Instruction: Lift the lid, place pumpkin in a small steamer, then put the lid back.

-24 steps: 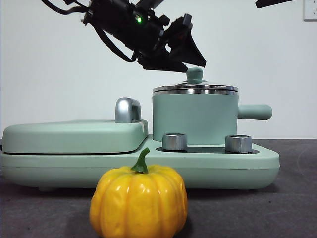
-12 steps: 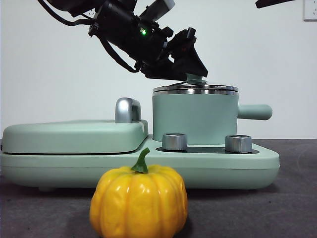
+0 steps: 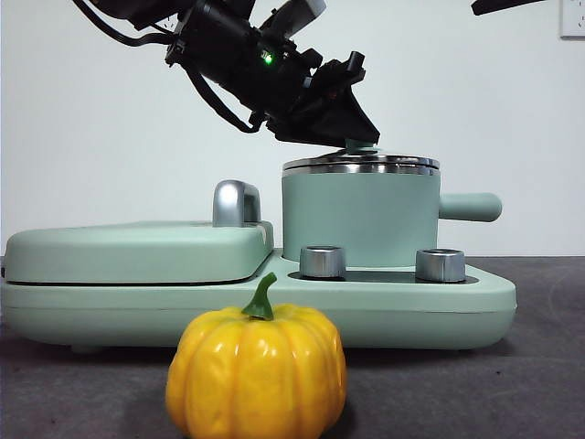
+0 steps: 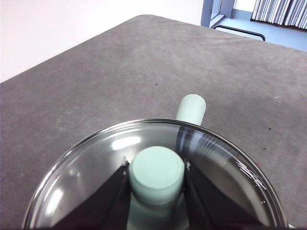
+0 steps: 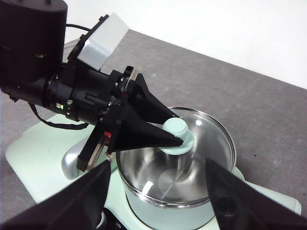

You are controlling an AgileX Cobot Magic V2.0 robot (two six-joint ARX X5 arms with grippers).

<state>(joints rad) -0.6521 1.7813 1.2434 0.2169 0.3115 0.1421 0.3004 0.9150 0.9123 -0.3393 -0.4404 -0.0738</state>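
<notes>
Nearest the front camera sat the pumpkin (image 3: 257, 373) on the table, clear of the cooker and waiting its turn. Behind it the small steamer (image 3: 360, 216) stood on the cooker base (image 3: 475, 297), the lid (image 4: 115, 143) seated on its rim. The left gripper (image 4: 156, 178) had its jaws closed against the lid's knob (image 4: 157, 171), likely to lift; the front and wrist views showed that contact. The right gripper (image 5: 156, 191) hung above, spread wide.

No text, label or number is legible.
</notes>
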